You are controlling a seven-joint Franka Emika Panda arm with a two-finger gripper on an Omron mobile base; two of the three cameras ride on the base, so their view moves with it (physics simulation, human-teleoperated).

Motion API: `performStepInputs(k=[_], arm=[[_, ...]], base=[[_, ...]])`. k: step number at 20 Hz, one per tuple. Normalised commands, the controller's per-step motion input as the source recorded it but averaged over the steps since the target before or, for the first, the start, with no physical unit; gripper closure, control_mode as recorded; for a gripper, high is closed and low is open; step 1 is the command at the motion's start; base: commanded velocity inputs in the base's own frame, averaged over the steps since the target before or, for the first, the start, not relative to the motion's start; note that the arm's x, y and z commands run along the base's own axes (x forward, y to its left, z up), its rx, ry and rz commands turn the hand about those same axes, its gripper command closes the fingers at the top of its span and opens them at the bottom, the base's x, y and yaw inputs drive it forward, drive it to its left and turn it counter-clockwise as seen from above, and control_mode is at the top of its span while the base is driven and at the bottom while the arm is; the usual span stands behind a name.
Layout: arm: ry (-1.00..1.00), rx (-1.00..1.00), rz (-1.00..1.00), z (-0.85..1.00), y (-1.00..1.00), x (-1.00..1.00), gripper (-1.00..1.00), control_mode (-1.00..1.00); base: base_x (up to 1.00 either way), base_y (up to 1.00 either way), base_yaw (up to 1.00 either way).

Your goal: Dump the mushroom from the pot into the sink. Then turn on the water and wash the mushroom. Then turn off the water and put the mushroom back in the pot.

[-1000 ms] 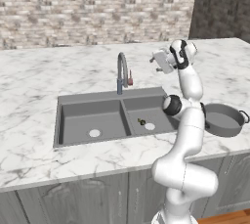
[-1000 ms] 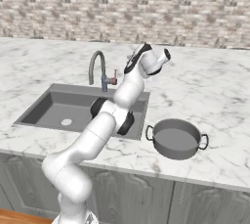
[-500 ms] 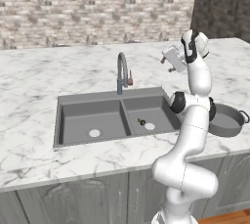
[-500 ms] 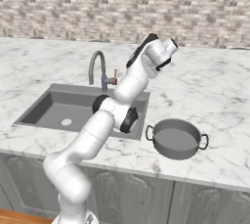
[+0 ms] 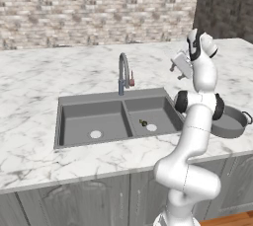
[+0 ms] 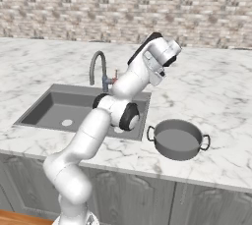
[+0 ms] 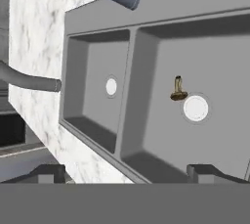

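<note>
The white, grey-veined marble worktop (image 5: 44, 96) carries everything here, running wide beneath a pale stone-brick back wall (image 5: 89, 8)

Set into it is the dark grey rectangular double-basin sink (image 5: 91, 102), with a centre divider and a round light drain in each basin; both basins look dry, and no water runs from the curved grey metal tap (image 5: 122, 72) with its small reddish handle behind the divider

The white arm with dark joints (image 5: 197, 116) rises over the sink's right end, its hand held high above the worktop and looking down into the basins

The wide, shallow, dark grey metal pot (image 6: 177, 138) with two small loop handles stands upright on the worktop just right of the sink, and its round bottom is bare

The end effector (image 7: 127, 173) has its two dark fingertips spread wide with nothing between them

The mushroom (image 7: 179, 90), a tiny brownish lump, lies on the floor of the right basin, just beside that basin's drain (image 7: 196, 108)

Judging from this, the first step is done: the mushroom is out of the pot and in the sink, and the pot has been set down. Only lifting the mushroom back into the pot seems left to do. The likely next move is a reach to the mushroom
</note>
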Motion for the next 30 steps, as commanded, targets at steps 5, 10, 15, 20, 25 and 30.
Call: performStepInputs(k=[5, 10, 15, 20, 25, 30], arm=[[-0.11, -0.04, 0.0, -0.68, 0.47, -1.0, -1.0, -1.0], [-0.14, -0.02, 0.0, -0.56, 0.62, -1.0, -1.0, -1.0], [-0.34, -0.09, 0.0, -0.19, 0.51, -1.0, -1.0, -1.0], [-0.44, -0.16, 0.0, 0.0, 0.45, -1.0, -1.0, -1.0], [-0.42, -0.19, 0.0, 0.0, 0.51, -0.97, -1.0, -1.0], [-0.24, -0.14, 0.0, 0.04, 0.4, -0.33, -1.0, -1.0]], base=[[0.0, 0.0, 0.0], [0.0, 0.0, 0.0], [0.0, 0.0, 0.0], [0.0, 0.0, 0.0], [0.0, 0.0, 0.0], [0.0, 0.0, 0.0]])
